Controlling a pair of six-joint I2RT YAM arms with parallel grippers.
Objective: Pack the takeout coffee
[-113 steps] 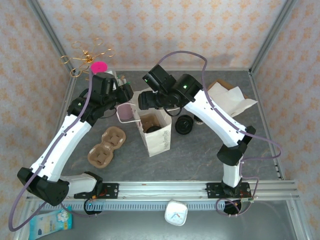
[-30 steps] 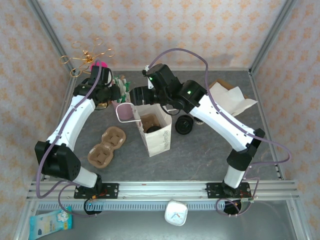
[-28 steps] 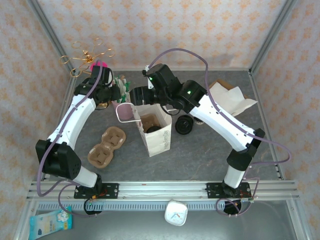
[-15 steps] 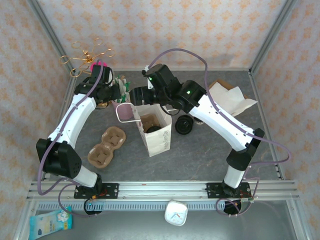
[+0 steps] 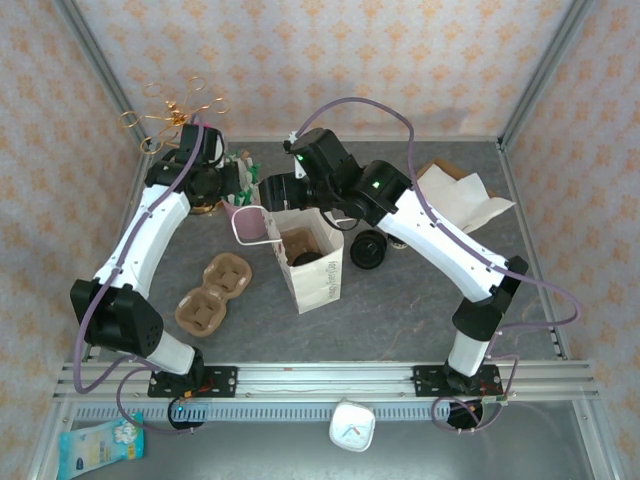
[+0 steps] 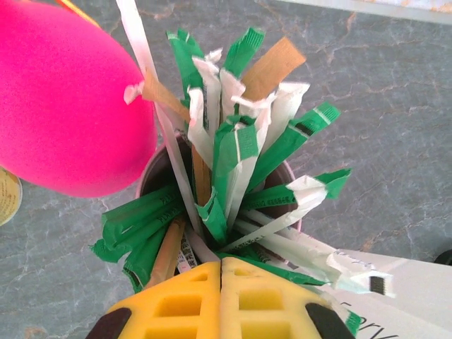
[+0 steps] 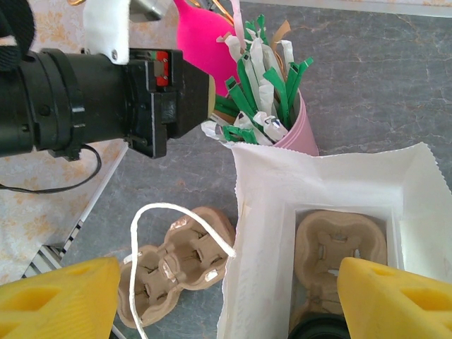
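Note:
The takeout coffee (image 5: 306,258) sits inside the upright white paper bag (image 5: 322,278); its black lid (image 7: 321,329) peeks out at the bottom of the right wrist view, next to a brown cup carrier (image 7: 340,246) in the bag. My right gripper (image 7: 226,286) hangs open over the bag's left wall, one finger on each side of it. My left gripper (image 6: 221,263) is shut at the near rim of a pink cup (image 7: 296,128) full of wrapped straws (image 6: 233,141). Whether a straw is pinched between its fingers is hidden.
A second brown cup carrier (image 5: 212,292) lies on the table left of the bag, under the bag's white string handle (image 7: 162,212). A pile of black lids (image 5: 368,248) and white napkins (image 5: 465,200) lie to the right. A pink ball (image 6: 63,106) stands beside the straw cup.
The left gripper's fingers have closed at the straw cup and its wrist has shifted slightly toward the back. The right arm has moved and turned a little; the bag and coffee have not moved.

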